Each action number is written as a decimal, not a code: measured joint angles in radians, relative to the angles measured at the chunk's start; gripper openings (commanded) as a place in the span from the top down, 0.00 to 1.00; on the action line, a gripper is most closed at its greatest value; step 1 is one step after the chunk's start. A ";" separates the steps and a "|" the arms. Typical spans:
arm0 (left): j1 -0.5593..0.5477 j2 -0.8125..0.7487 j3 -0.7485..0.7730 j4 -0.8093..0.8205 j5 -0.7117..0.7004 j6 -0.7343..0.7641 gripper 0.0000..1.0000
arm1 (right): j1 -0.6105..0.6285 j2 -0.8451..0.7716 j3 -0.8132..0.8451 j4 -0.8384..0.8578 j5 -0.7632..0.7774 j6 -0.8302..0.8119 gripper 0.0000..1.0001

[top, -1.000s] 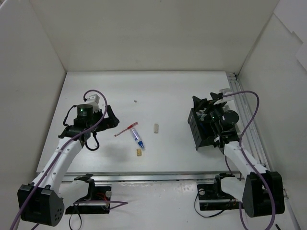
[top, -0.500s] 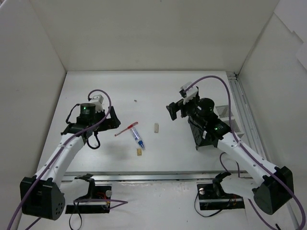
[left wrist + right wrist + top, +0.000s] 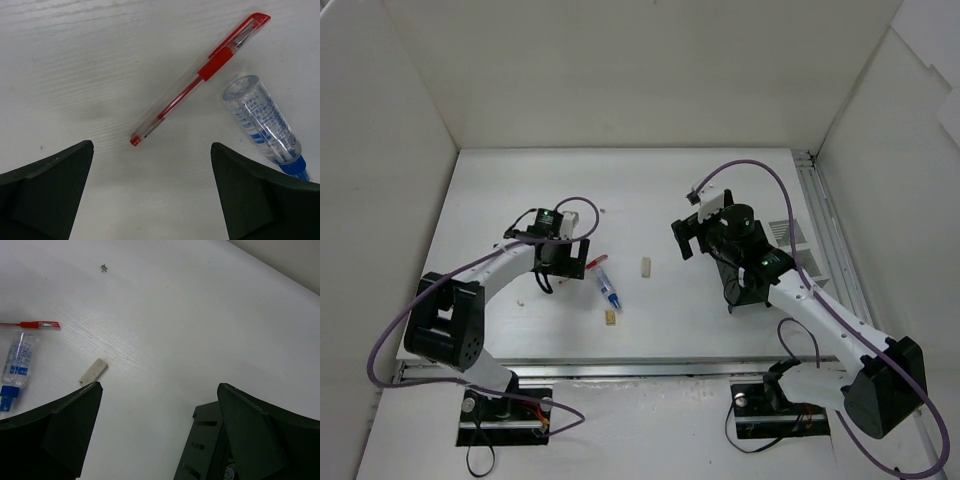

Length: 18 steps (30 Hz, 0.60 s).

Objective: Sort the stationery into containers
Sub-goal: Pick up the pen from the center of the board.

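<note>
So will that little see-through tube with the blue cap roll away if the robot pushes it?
Probably, if nudged from the side: the clear tube with the blue cap looks round and lies flat on the white table. It looks smooth and glossy, so it may slip in a grip. Being small plastic, it is likely light.

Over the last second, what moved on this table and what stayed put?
The left end effector swung right to hover over the red pen. The right end effector swung left, off the black organiser. Both open, empty. Pen, blue-capped tube, erasers, organiser unmoved.
</note>
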 measured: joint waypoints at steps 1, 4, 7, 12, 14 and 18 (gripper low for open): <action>-0.011 0.031 0.012 0.001 0.000 0.011 0.00 | 0.000 0.000 0.000 -0.003 0.003 -0.001 0.02; -0.032 0.132 0.060 -0.005 -0.010 0.033 0.00 | 0.001 0.000 0.000 -0.016 0.008 -0.009 0.02; -0.050 0.220 0.120 -0.024 -0.060 0.048 0.07 | 0.001 -0.001 0.000 -0.024 0.016 -0.021 0.02; -0.076 0.250 0.160 -0.035 -0.100 0.053 0.44 | 0.001 -0.018 0.000 -0.025 0.030 -0.029 0.02; -0.087 0.254 0.167 -0.040 -0.116 0.055 0.60 | 0.001 -0.027 0.000 -0.025 0.034 -0.031 0.02; -0.105 0.255 0.169 -0.048 -0.148 0.062 0.89 | 0.000 -0.037 0.000 -0.025 0.045 -0.035 0.02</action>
